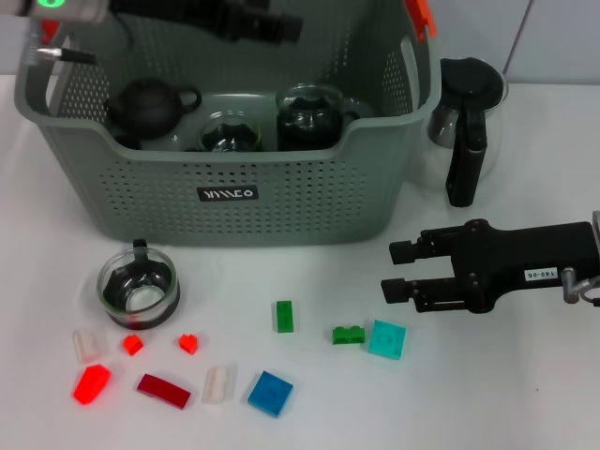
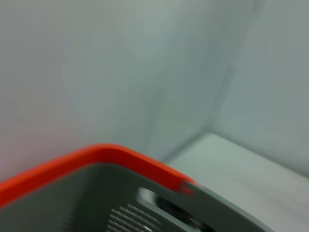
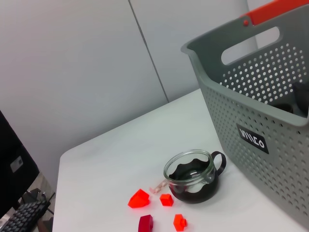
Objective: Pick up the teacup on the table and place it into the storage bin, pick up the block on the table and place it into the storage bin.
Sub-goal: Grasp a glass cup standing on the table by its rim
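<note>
- Looking down from the head view, the white table (image 1: 525, 394) carries the grey storage bin (image 1: 234, 178) at the back, its long axis running left to right and its black label facing the robot. Inside it sit a black teapot (image 1: 150, 106) and two glass cups. A glass coffee pot (image 1: 467, 117) stands just right of the bin.
- A teacup (image 1: 139, 286) stands upright near the bin's front left corner, handle toward the bin. Small blocks lie scattered before it, among them a green block (image 1: 284, 316) lengthwise away from the robot.
- The right gripper (image 1: 398, 270) hovers low at the right, fingers spread and holding nothing. The left gripper (image 1: 277, 23) is over the bin's back; whether it is parted I cannot tell.
- Left wrist view: the bin's orange handle clip (image 2: 96, 159) against pale walls.
- Right wrist view: the teacup (image 3: 192, 176) beside the bin's labelled wall, grey wall panels behind the table.
</note>
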